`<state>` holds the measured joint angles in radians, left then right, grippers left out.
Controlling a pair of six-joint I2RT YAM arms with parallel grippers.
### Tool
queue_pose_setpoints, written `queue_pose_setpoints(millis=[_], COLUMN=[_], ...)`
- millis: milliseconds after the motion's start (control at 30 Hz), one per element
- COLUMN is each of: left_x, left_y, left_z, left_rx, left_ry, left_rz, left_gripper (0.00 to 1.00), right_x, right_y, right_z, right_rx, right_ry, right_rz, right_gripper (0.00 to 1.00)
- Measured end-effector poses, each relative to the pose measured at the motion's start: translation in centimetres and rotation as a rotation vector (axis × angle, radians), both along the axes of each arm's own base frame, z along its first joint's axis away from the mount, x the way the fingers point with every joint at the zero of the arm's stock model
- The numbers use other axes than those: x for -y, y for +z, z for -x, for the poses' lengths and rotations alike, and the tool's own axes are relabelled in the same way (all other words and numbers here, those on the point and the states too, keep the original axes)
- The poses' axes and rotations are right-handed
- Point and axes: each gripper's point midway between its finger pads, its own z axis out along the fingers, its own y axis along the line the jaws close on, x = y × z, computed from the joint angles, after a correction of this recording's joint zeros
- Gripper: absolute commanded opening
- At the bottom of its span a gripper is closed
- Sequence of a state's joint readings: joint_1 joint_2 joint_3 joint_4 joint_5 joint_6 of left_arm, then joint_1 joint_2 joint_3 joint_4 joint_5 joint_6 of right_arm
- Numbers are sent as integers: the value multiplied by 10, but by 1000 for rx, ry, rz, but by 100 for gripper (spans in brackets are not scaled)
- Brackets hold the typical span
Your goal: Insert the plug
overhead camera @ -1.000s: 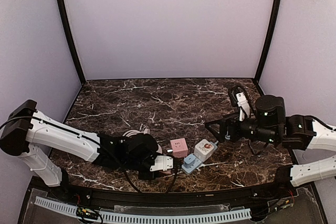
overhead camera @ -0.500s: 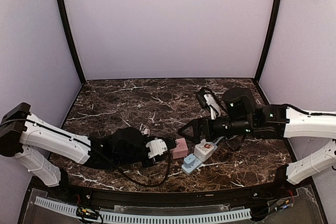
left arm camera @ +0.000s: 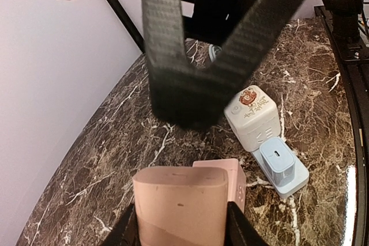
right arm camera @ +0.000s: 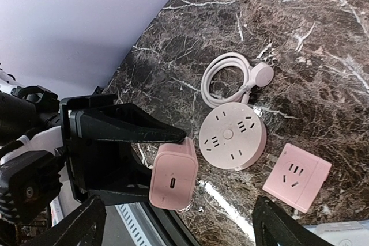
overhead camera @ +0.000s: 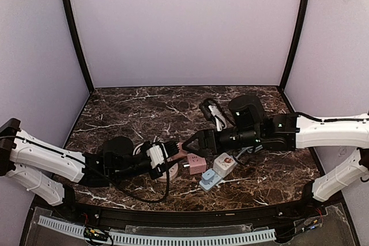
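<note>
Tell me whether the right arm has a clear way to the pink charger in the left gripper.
Probably yes: the right gripper, jaws open, faces the pink charger's exposed end, with nothing between them; the left gripper grips only its sides.

A dark brown marble tabletop (overhead camera: pixel 144 108) veined in white filled the lower half of the top view, closed in by plain lilac walls (overhead camera: pixel 184 27) at the back and both sides. Two black posts (overhead camera: pixel 76 33) ran up the rear corners, leaning outward toward the top of the frame. Right of centre, low on the marble, stood a white cube adapter (overhead camera: pixel 225 164) with a small round picture on its upper face. Touching its lower left sat a pale blue charger (overhead camera: pixel 209 177), one oval slot facing up. A white perforated strip (overhead camera: pixel 173 237) ran along the bottom edge.
</note>
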<state>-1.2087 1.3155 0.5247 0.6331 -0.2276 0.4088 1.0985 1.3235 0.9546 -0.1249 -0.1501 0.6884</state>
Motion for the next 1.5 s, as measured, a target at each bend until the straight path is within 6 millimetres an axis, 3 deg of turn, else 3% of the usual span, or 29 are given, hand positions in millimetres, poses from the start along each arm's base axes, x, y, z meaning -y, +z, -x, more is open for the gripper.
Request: queue_pose_setpoints(millis=[300, 367, 400, 433, 700, 767, 833, 900, 967, 1033, 1233, 1400, 1500], left_x=[6, 6, 7, 7, 7, 8, 7, 7, 7, 7, -2, -30, -51], left_y=[-2, -4, -5, -5, -5, -6, -6, -6, -6, -4, 0, -2, -14], left_z=[1, 1, 1, 1, 0, 0, -2, -4, -5, -5, -12, -19, -26], left_rx=[6, 4, 5, 5, 7, 7, 16, 26, 26, 18, -18, -94, -178], left_ry=[-21, -23, -25, -25, -22, -22, -14, -4, 0, 5, 76, 197, 292], left_rz=[12, 6, 5, 6, 6, 6, 2, 0, 4, 18, 50, 104, 136], left_gripper=[1, 2, 1, 1, 3, 8, 26, 66, 92, 98, 99, 99, 98], right_x=[-28, -31, -36, -37, -40, -39, -38, -39, -40, -41, -44, -40, -27], right_y=[-28, -26, -20, -19, -31, -34, -35, -34, -34, -33, -38, -46, -48], right_z=[5, 5, 3, 3, -4, -4, -5, -7, -8, -6, -15, -36, -51], right_rx=[-65, -64, -57, -57, -59, -64, -78, -92, -82, -62, 33, 125, 166], right_ry=[72, 76, 79, 80, 62, 54, 42, 23, 28, 49, 65, 23, -33], right_rz=[49, 46, 33, 32, 73, 85, 88, 86, 92, 106, 193, 315, 381], right_gripper=[70, 63, 53, 49, 32, 23, 13, 6, 0, 0, 0, 0, 0])
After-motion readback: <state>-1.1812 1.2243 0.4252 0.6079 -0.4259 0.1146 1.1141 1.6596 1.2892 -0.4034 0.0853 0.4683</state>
